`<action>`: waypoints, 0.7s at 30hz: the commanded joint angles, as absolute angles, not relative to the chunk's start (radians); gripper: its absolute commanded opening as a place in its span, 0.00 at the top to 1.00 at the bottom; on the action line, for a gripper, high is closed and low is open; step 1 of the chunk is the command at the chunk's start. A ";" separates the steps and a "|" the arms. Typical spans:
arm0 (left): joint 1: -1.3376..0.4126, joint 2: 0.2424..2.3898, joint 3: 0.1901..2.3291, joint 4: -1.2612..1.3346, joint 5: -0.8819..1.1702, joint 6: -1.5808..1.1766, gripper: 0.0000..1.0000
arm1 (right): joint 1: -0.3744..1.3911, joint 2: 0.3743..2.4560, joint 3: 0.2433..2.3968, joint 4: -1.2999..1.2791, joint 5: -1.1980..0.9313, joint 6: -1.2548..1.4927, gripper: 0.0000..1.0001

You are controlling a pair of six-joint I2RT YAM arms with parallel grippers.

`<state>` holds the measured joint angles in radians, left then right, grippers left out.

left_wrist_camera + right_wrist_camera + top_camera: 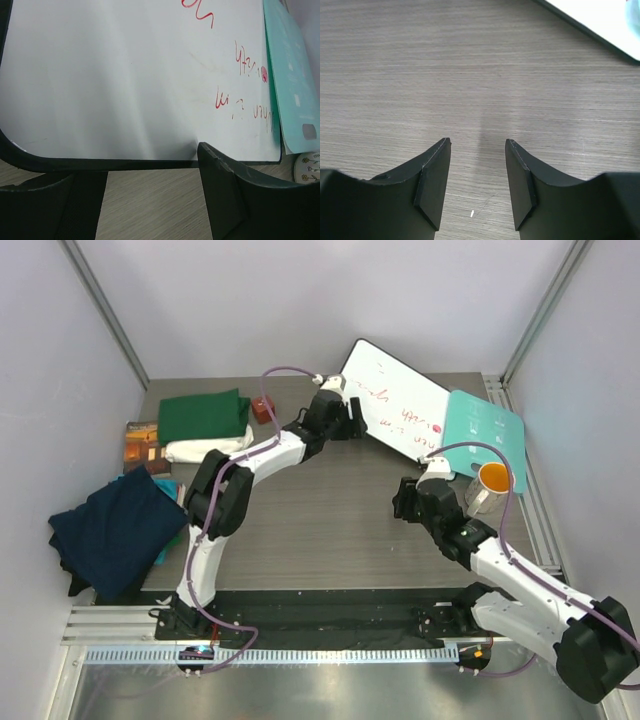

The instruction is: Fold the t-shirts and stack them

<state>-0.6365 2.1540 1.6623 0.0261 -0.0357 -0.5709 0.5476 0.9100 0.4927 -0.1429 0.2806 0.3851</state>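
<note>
A folded dark green t-shirt (202, 415) lies on a cream-white t-shirt (207, 450) at the back left. A navy blue t-shirt (118, 528) sits rumpled at the table's left edge, partly hanging off it. My left gripper (355, 420) (145, 175) is open at the near edge of a whiteboard (398, 405) (135, 80), with the edge between its fingers. My right gripper (401, 502) (478, 143) hangs open over bare table right of centre, holding nothing. Both grippers are far from the shirts.
A teal board (492, 427) (292, 75) lies beside the whiteboard at the back right. A mug (490, 486) (309, 167) stands just behind my right wrist. A small brown book (142, 440) lies left of the stacked shirts, and a small reddish block (262, 410) to their right.
</note>
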 commanded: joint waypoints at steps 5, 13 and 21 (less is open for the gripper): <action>-0.638 2.230 1.779 0.139 -0.026 -0.606 0.32 | 0.551 0.943 0.494 -0.103 0.281 0.390 0.48; -0.638 2.258 1.793 0.226 -0.067 -0.630 0.39 | 0.551 0.957 0.486 -0.104 0.268 0.399 0.48; -0.638 2.212 1.736 0.298 -0.126 -0.638 0.91 | 0.552 0.966 0.468 -0.091 0.258 0.416 0.48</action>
<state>-0.6434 2.2581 1.7390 0.1600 -0.0593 -0.7223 0.5476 0.9615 0.4725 -0.1360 0.2638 0.3992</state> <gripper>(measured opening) 0.218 0.522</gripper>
